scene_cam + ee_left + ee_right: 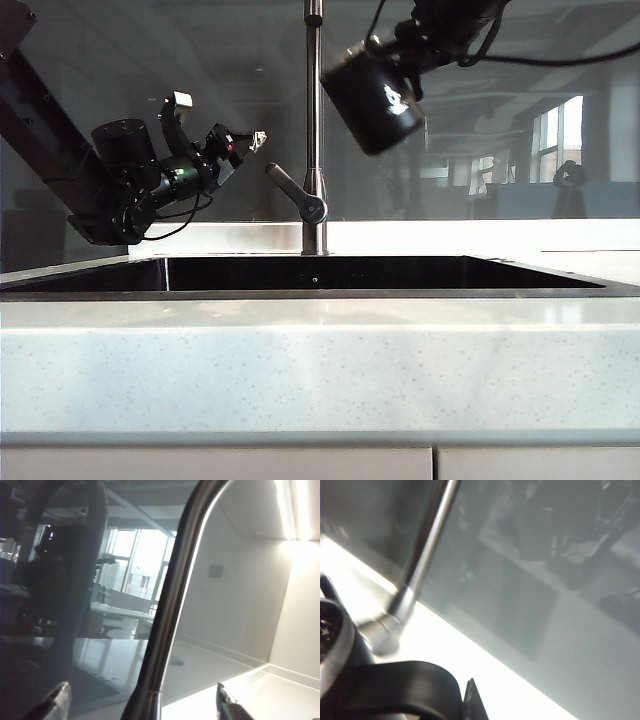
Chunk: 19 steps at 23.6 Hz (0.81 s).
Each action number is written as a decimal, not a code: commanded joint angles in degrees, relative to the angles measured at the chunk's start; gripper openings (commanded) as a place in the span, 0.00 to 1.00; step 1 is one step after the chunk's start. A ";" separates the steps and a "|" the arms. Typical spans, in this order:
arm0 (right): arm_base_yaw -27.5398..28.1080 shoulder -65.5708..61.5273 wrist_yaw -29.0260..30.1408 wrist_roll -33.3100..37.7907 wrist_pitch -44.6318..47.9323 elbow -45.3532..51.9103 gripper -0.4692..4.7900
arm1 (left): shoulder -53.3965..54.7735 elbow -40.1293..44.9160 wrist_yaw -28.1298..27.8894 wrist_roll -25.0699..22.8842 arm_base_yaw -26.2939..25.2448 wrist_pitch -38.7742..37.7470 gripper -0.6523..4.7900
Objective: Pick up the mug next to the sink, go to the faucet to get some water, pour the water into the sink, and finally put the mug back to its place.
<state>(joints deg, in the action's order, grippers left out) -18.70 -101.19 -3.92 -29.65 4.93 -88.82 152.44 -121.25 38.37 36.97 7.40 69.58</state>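
Nearest me, the pale speckled stone table [320, 360] is bare where the mug belongs. Beyond it lies the dark rectangular sink [330, 272]. Over it the right claw [425, 45] is pinched shut on the handle of the matte black mug [372, 98], held high and tipped beside the thin steel faucet [314, 120]. The left claw [240, 145] is spread wide near the faucet's lever, holding nothing. So pickup is done; I judge filling or pouring underway, with the return left.
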 commanded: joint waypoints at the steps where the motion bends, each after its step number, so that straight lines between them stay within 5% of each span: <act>1: -0.55 2.21 -6.95 -10.58 3.48 -0.72 0.09 | -0.26 -0.24 0.22 0.48 0.11 0.92 0.80; 8: -1.44 3.56 -14.21 -33.53 4.00 -0.72 0.09 | -0.26 -0.24 0.24 2.97 0.13 1.46 0.80; 19: -4.17 4.09 -16.92 -56.78 10.27 -0.72 0.09 | -0.26 -0.26 0.17 5.27 0.15 1.97 0.80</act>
<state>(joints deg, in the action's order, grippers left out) -22.57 -98.08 -20.91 -83.02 11.05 -88.84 152.44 -121.25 38.37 41.21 7.44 70.54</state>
